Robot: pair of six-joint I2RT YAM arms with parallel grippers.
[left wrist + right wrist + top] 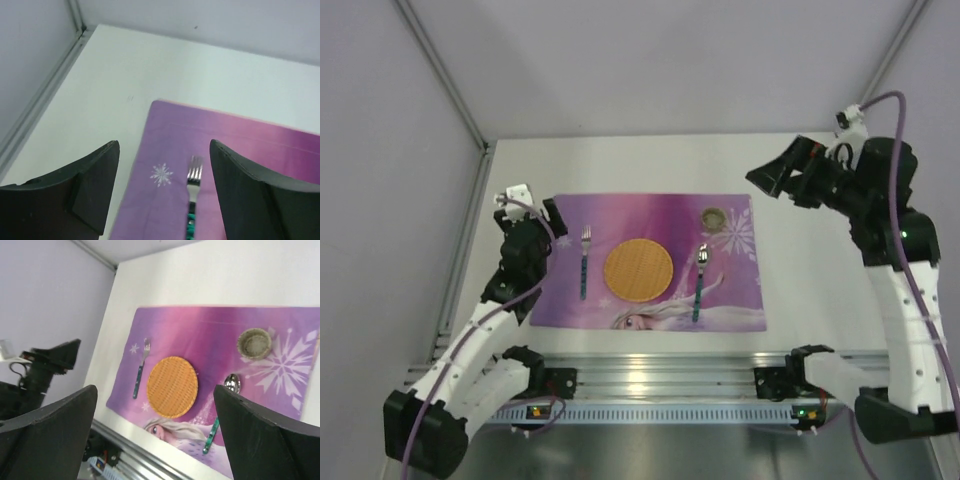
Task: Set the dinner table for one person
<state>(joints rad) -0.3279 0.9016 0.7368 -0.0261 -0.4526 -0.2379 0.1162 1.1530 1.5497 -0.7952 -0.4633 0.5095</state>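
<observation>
1. Top external view: dinner table [650,160], white and matte, fills the work area. Both arms are bolted at its near edge, and grey walls stand behind it and to the sides.
2. Purple placemat [650,215] lies flat on the middle of the table, long side across. It has a cartoon-princess print at the near edge and snowflakes at the right.
3. Right gripper [772,178] is held up over bare table, just past the mat's far-right corner, and is tilted toward the mat. Its jaws are spread wide with nothing between them. The right wrist view shows the whole setting framed between the two dark fingers [55,430].
4. Left gripper [548,212] hangs over the mat's left edge near the far-left corner. Its jaws are wide apart and it holds nothing. In the left wrist view the fork tines sit in the gap.
5. Orange woven plate [638,270], round, sits at the centre of the mat.
6. Spoon [700,285], teal handle, lies right of the plate with its bowl end pointing far.
7. Fork [585,262], teal handle, lies left of the plate with its tines pointing far. It is clear of the plate.
8. Small round bowl [716,218] sits on the mat's far-right part, on the snowflake print, beyond the spoon.
</observation>
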